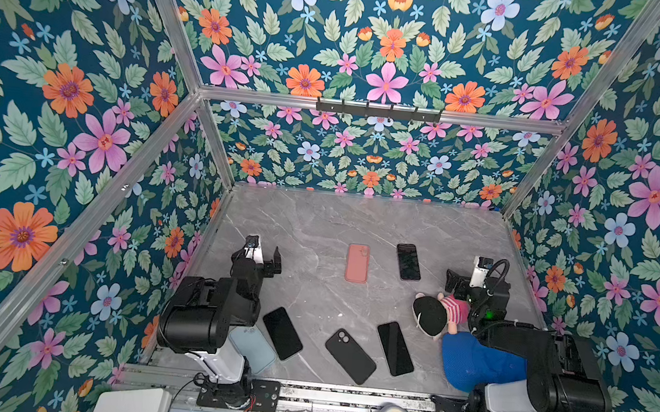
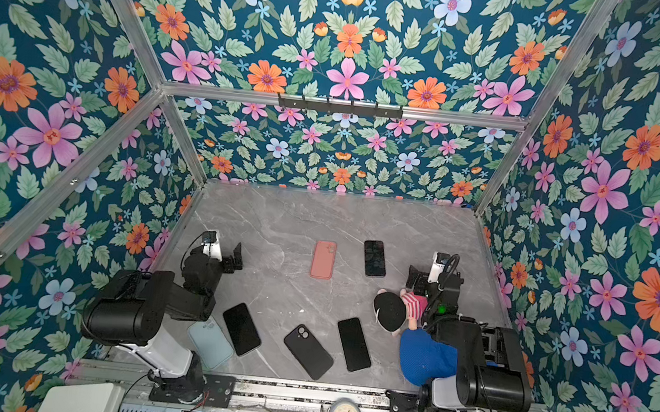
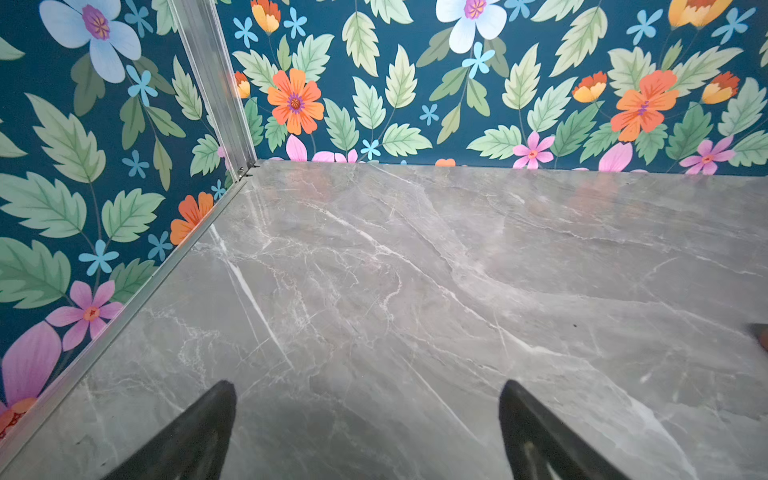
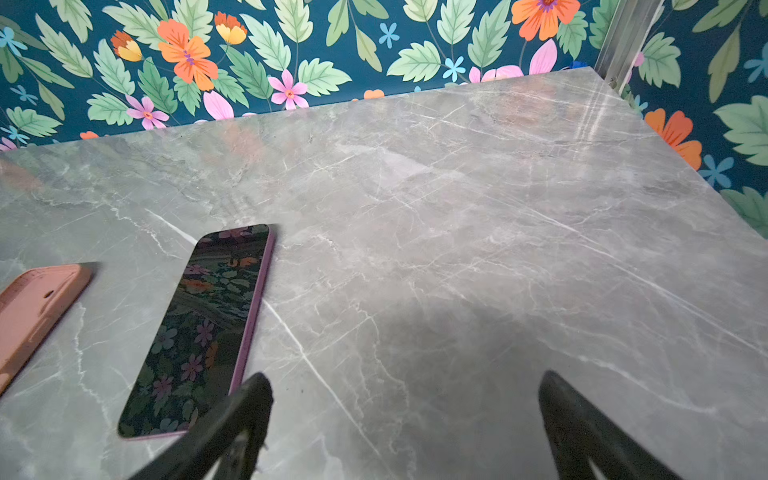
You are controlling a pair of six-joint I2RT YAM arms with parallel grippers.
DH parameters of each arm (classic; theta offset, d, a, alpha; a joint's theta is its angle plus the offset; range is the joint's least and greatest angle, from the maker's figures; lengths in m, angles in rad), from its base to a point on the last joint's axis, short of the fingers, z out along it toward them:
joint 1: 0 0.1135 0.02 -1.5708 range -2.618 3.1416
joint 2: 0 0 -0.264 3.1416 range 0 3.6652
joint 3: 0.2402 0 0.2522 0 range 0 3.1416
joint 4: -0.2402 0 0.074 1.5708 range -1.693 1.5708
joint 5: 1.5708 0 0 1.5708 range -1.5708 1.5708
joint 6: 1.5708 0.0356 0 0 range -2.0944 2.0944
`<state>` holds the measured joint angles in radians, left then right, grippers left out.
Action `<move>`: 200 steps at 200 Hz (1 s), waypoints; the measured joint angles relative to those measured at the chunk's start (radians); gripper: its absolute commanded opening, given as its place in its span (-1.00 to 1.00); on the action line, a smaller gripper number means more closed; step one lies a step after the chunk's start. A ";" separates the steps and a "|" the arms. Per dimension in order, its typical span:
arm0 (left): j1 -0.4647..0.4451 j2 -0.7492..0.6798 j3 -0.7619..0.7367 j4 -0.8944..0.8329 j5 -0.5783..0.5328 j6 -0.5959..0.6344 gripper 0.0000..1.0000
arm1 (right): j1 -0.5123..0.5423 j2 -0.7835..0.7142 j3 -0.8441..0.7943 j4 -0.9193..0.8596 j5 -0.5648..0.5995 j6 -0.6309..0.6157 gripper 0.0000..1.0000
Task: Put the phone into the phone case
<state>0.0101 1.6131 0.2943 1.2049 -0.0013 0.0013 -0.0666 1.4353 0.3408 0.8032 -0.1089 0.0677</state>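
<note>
Marble table [image 1: 318, 222]: phone [image 1: 408, 262] screen-up beside pink case [image 1: 357, 262], long axes toward back wall [image 1: 367, 156]; left gripper [image 3: 368, 399], right gripper [image 4: 405, 386] spread, empty.

The grey veined marble-look tabletop [image 4: 457, 208] is smooth and shiny; the purple-edged phone [image 4: 208, 324] has a glossy mirroring screen; the salmon-pink phone case [image 4: 33, 316] looks matt.

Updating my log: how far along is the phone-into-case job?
Done: nothing; the purple-edged phone lies bare beside the pink case, not touching. In hand: nothing; left gripper and right gripper are open, empty. Remaining: pick up the phone and seat it in the case.
</note>
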 measured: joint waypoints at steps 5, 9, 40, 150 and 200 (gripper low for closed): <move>0.000 0.000 0.000 0.000 0.000 0.000 1.00 | 0.000 0.000 0.000 0.000 0.000 0.000 0.99; 0.000 0.000 0.000 0.000 0.000 0.000 1.00 | -0.001 0.000 0.000 0.000 0.000 0.000 0.99; 0.000 0.000 0.000 0.000 0.000 0.000 1.00 | -0.007 0.000 -0.007 0.001 -0.005 0.000 0.99; -0.003 0.000 0.000 0.000 -0.001 0.000 1.00 | -0.010 0.000 -0.011 0.002 -0.011 0.001 0.99; -0.014 -0.001 -0.002 0.000 -0.015 0.001 1.00 | -0.010 0.000 -0.011 0.002 -0.011 0.001 0.99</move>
<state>-0.0036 1.6119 0.2928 1.2049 -0.0166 0.0021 -0.0761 1.4353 0.3294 0.8047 -0.1204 0.0685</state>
